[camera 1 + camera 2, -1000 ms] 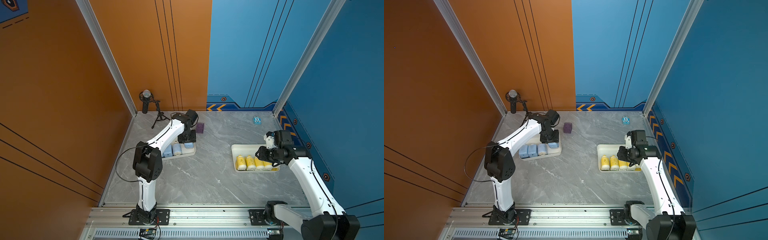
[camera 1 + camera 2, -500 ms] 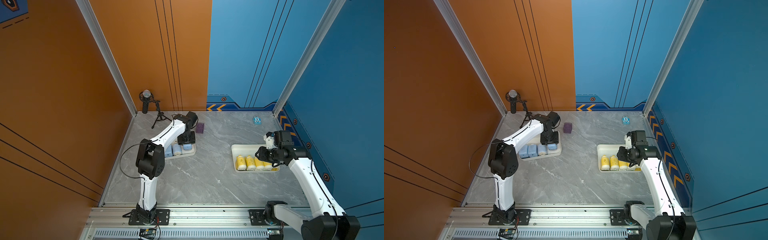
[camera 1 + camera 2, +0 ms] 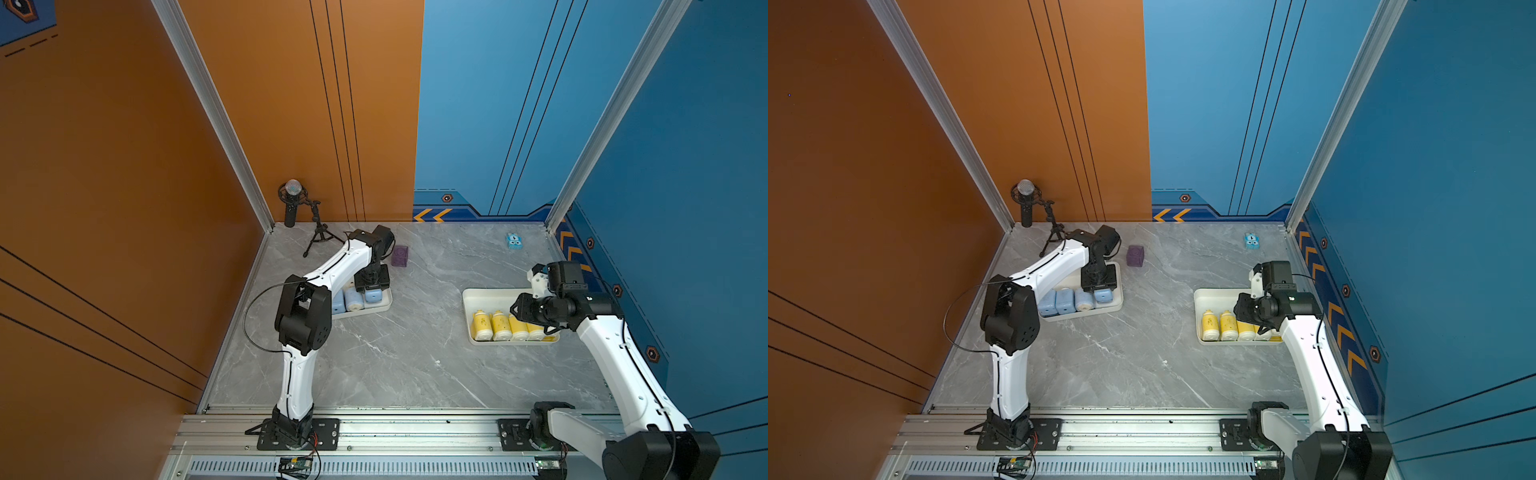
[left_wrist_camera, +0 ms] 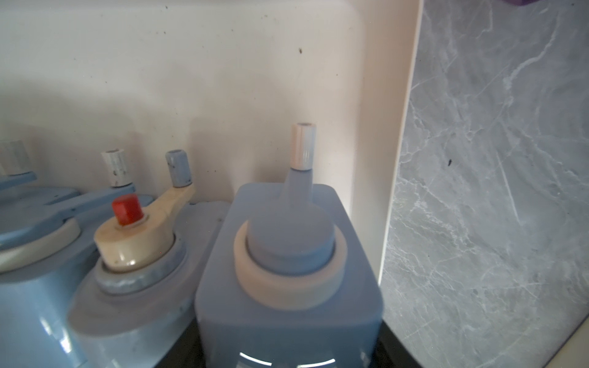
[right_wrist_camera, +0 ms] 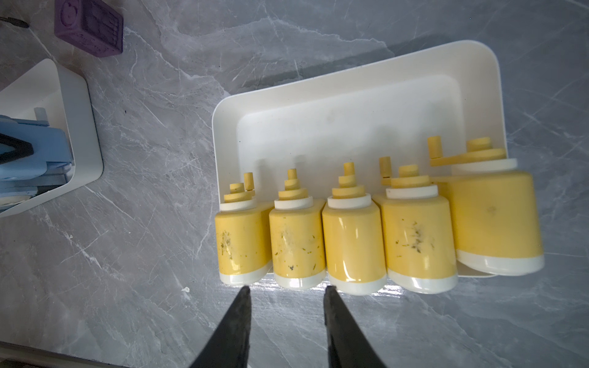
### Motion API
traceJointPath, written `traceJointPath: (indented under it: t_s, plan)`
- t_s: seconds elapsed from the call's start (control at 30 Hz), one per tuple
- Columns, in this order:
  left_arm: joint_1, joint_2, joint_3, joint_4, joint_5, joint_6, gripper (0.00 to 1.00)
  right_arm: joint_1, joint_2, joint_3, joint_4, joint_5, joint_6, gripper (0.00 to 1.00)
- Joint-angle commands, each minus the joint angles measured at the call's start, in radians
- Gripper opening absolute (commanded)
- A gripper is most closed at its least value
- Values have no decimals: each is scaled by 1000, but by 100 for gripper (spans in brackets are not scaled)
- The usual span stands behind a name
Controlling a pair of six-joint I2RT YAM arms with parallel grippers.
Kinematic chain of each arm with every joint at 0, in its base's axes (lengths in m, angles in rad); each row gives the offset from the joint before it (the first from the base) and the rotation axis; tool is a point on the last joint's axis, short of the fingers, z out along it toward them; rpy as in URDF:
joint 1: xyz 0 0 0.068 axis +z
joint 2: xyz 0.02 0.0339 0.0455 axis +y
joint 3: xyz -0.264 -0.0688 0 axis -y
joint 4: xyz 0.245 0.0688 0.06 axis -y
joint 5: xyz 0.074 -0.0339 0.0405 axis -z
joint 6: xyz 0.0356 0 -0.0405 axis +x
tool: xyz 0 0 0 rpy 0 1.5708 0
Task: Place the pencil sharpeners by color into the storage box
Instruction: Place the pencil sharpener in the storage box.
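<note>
Left arm (image 3: 332, 270) reaches to 1 o'clock, left tool (image 3: 372, 286) gripping a blue sharpener (image 4: 288, 302) in its tray (image 3: 382, 306). Right arm (image 3: 602, 345) bends toward 3 o'clock, right tool (image 5: 287, 291) narrowly parted, empty.

Blurred, cut off below: light blue squarish plastic sharpener (image 4: 288, 286) (left gripper (image 3: 1098, 282) fingertips lost behind it); we mostly lose fifth yellow rounded sharpener (image 5: 497, 216) under right gripper (image 5: 285, 288) in both top views.

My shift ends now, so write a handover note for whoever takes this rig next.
Left gripper: shut on the fourth light blue sharpener, inside the left storage box beside the other three.
Right gripper: open, empty, near the yellow sharpeners.
Done: all five yellow ones lie in the right storage box.
To do: likely release the blue one, then withdraw both arms.
</note>
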Motion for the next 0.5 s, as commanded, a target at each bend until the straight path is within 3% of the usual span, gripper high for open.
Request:
traceJointPath:
  t_s: [0.0, 0.47]
  plan:
    - [7, 12, -23, -11, -26, -20, 39, 1, -5, -8, 0, -17, 3, 40]
    - [-7, 15, -49, -4, -12, -47, 39, 3, -10, -12, 6, -21, 4, 40]
